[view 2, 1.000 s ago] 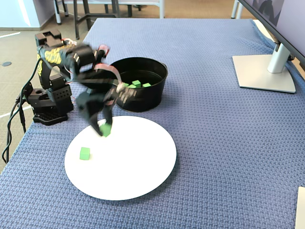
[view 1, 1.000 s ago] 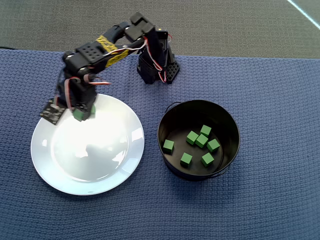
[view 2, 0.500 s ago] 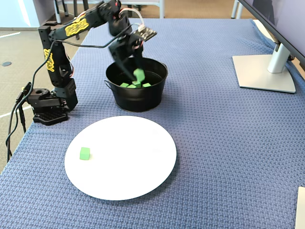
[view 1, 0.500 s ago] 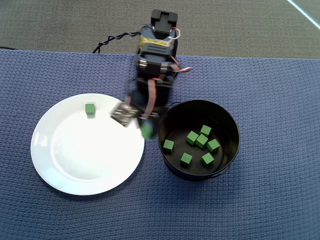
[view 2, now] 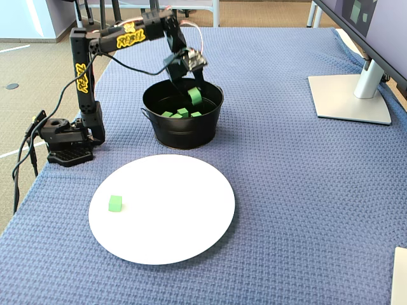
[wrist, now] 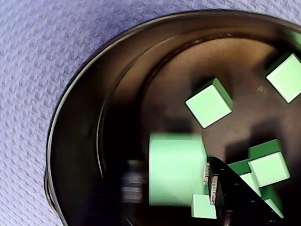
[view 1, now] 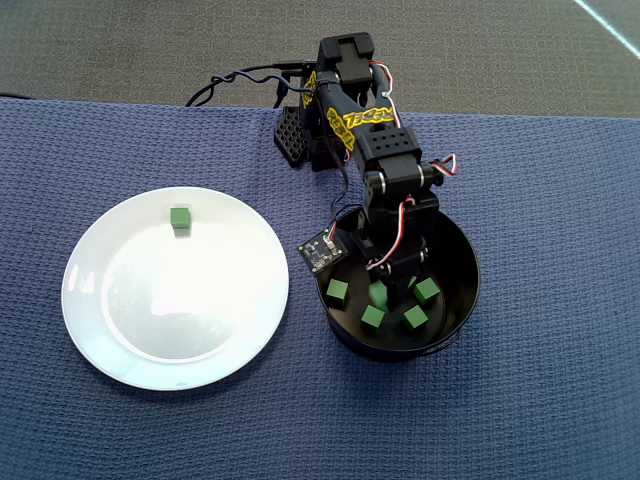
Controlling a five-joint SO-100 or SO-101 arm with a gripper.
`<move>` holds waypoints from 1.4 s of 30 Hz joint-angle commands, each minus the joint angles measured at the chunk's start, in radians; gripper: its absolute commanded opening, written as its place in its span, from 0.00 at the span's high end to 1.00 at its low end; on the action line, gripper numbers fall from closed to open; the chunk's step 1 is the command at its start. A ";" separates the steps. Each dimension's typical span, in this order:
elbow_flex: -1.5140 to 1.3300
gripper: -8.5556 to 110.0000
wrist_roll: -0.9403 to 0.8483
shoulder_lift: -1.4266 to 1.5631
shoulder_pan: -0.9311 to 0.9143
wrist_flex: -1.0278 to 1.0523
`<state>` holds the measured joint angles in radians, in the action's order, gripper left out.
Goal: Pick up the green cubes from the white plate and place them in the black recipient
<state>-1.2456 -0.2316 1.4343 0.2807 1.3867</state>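
Note:
One green cube (view 1: 180,218) lies near the far rim of the white plate (view 1: 170,320); the fixed view shows this cube (view 2: 115,203) on the plate (view 2: 172,216) too. The black tin (view 1: 465,260) holds several green cubes (view 1: 336,292). My gripper (view 1: 385,285) hangs inside the tin (view 2: 184,130). In the wrist view a blurred green cube (wrist: 176,165) sits between the jaws of the gripper (wrist: 176,188). The moving jaw is blurred just left of it and the black fixed jaw is at its right. The jaws look parted, and other cubes (wrist: 209,102) lie on the tin floor.
The arm's base (view 2: 63,143) and its cables stand at the table's edge beside the tin. A monitor stand (view 2: 350,95) is at the far right in the fixed view. A blue woven cloth (view 1: 520,400) covers the table.

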 commanded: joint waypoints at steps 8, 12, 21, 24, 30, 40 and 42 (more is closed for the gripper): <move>0.035 0.70 0.006 0.224 -0.100 0.031; 0.175 0.85 -0.175 0.241 -0.273 0.126; 0.017 0.88 -0.965 0.250 -0.767 -0.058; -0.172 0.93 -1.074 0.252 -0.881 -0.305; -0.284 0.93 -0.804 0.290 -0.882 -0.275; -0.736 0.93 -1.210 0.502 -0.853 -0.316; -0.752 0.93 -1.394 0.508 -0.884 -0.337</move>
<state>-1.9543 -1.3085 1.8592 -0.5722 1.0861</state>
